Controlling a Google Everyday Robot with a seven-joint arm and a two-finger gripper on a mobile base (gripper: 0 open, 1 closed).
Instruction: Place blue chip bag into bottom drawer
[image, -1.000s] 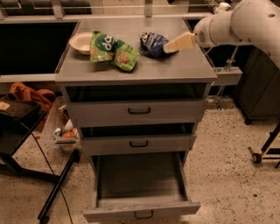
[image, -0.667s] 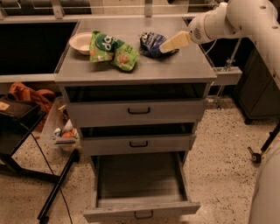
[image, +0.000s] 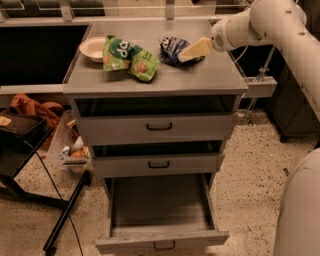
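The blue chip bag (image: 172, 49), dark navy and crumpled, lies on the grey cabinet top (image: 200, 77) toward the back right. My gripper (image: 187, 52), with pale yellow fingers, reaches in from the right and is above the bag's right side, not yet down at it. The white arm runs off to the upper right. The bottom drawer (image: 160, 240) is pulled out below, a wide shallow tray with nothing in it.
A green snack bag (image: 127, 57) and a white bowl (image: 92, 47) lie on the cabinet top at the left. The two upper drawers (image: 159, 127) are nearly closed. A black stand (image: 20, 150) and floor clutter sit at the left. The robot's white body (image: 300, 210) fills the lower right.
My gripper has moved left along the cabinet top and is still above the blue chip bag. The arm has swung closer over the cabinet. The bag has not moved.
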